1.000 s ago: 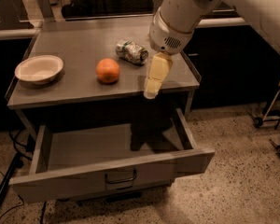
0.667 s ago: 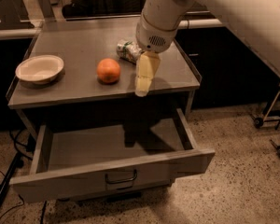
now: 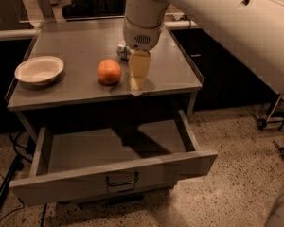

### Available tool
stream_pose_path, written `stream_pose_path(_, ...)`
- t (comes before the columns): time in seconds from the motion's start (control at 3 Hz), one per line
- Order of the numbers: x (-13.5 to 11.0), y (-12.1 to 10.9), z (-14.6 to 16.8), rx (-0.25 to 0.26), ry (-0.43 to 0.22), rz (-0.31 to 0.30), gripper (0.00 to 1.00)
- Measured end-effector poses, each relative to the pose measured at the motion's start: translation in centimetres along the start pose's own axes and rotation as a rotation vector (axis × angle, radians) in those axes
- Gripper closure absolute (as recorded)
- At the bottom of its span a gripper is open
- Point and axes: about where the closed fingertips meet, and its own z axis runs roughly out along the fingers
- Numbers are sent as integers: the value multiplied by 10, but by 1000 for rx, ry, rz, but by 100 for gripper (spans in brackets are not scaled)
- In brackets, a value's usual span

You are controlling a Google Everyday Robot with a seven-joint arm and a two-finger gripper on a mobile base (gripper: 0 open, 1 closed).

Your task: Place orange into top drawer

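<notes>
The orange [image 3: 109, 71] rests on the grey table top [image 3: 85, 41], left of centre near its front edge. My gripper [image 3: 137, 74] hangs just to the right of it, its pale fingers pointing down over the table top, apart from the fruit. Below the table the top drawer [image 3: 113, 174] stands pulled open, its grey inside bare, with a small curved handle [image 3: 121, 181] on the front panel.
A white bowl [image 3: 39, 70] sits at the table's left. A dented can [image 3: 123, 50] lies behind my gripper, mostly hidden by the arm. The big white arm [image 3: 217, 27] fills the upper right. Caster wheels [image 3: 274, 136] stand on the speckled floor at right.
My gripper has moved left along the table front, from just right of the can to a little right of the orange. The orange, bowl and drawer have not moved.
</notes>
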Motion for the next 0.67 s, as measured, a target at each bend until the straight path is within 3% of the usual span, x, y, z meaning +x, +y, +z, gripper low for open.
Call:
stream_pose_path(0.33, -5, -8, 7, 5, -82, 22, 0)
stream_pose_path(0.67, -9, -31, 18, 10, -119, 26, 0)
